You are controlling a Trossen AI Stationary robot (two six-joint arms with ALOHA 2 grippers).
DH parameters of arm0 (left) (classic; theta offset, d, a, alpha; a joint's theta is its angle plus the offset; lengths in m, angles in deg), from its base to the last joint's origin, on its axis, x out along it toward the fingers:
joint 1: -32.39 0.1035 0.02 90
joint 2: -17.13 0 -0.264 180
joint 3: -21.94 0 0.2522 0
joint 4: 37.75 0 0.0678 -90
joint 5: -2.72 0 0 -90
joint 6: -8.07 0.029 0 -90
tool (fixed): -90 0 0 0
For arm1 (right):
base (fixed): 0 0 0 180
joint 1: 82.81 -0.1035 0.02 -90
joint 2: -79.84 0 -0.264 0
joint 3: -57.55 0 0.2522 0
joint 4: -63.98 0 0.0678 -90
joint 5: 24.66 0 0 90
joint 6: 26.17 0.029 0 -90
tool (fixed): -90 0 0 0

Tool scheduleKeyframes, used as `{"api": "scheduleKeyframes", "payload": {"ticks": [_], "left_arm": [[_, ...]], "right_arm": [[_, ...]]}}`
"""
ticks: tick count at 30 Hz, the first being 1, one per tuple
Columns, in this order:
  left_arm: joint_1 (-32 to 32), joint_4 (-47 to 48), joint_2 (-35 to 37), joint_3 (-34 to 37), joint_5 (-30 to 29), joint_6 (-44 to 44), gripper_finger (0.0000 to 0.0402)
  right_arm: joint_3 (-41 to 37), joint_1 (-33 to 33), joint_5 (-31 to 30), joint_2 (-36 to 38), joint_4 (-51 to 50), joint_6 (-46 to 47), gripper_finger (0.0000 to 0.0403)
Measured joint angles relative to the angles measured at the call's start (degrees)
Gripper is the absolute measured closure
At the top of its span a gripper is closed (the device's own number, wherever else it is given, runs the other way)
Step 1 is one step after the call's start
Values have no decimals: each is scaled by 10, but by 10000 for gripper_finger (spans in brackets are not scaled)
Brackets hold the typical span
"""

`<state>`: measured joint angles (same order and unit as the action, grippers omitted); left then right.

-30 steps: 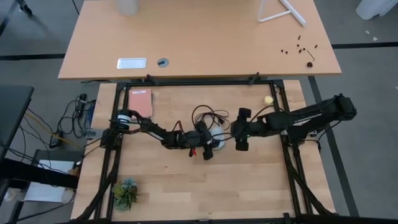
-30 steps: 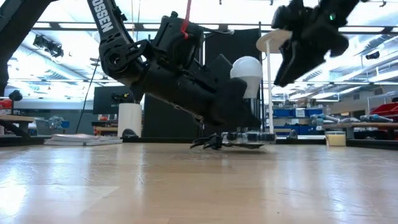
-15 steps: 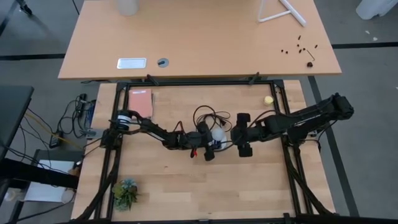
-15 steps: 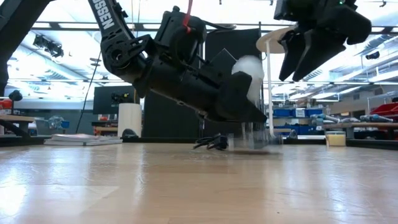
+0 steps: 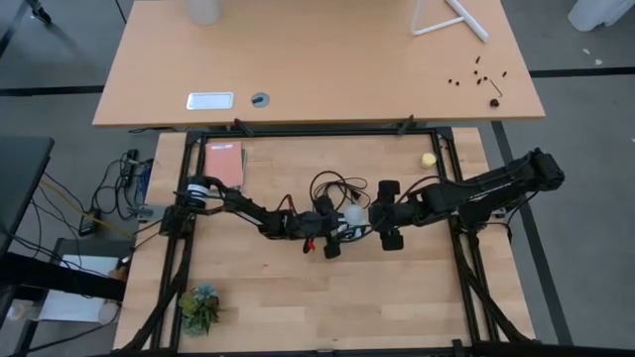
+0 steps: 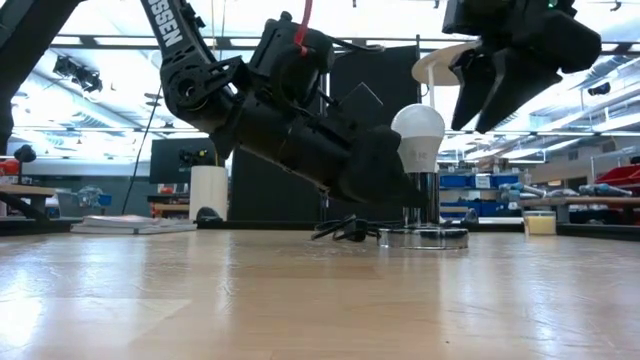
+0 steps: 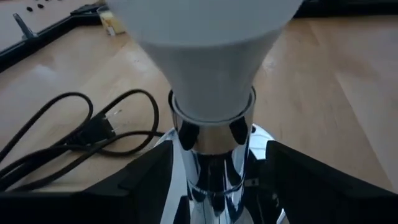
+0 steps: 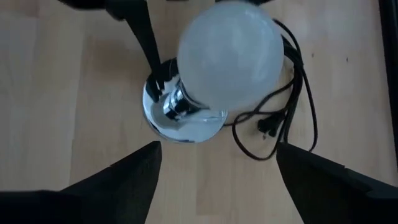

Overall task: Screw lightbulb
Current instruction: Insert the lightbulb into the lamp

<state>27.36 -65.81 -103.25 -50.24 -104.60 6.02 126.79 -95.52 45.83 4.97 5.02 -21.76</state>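
Note:
The white lightbulb [image 6: 418, 125] stands upright in the shiny socket [image 6: 422, 237], whose round disc rests flat on the table; the bulb also shows in the high view [image 5: 353, 214]. My left gripper [image 5: 343, 226] reaches in low from the table's left and is partly open around the socket below the bulb [image 7: 211, 50]. My right gripper [image 6: 492, 95] hangs open above and just right of the bulb, looking down on it [image 8: 227, 53] and touching nothing. My left gripper has the socket's chrome stem [image 7: 214, 155], just under the bulb's base, between its two fingers. One finger [image 7: 146, 180] stands on each side of the stem. They come slanting down from the table's left. The socket's disc [image 8: 180, 121] sits flat on the table, the bulb upright.
The socket's black cord [image 5: 332, 185] lies looped on the table behind it. A yellow container [image 5: 428, 159] lies at the far right, a reddish book [image 5: 225, 164] at the far left and a small plant [image 5: 201, 305] near the front left. A black frame [image 5: 317, 131] borders the work area.
My left gripper has opened a little around the socket and bulb; they now stand flat and upright. My right gripper has turned about its wrist, staying above and right of the bulb.

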Motion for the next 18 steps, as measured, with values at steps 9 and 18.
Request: {"api": "scheduleKeyframes", "payload": {"ticks": [9, 18], "left_arm": [[0, -80, -31, 0, 0, -9, 158], [-7, -185, -70, 1, -45, 35, 174]], "right_arm": [[49, 0, -3, 1, -36, 6, 80], [64, 0, 0, 0, -52, 20, 80]]}}
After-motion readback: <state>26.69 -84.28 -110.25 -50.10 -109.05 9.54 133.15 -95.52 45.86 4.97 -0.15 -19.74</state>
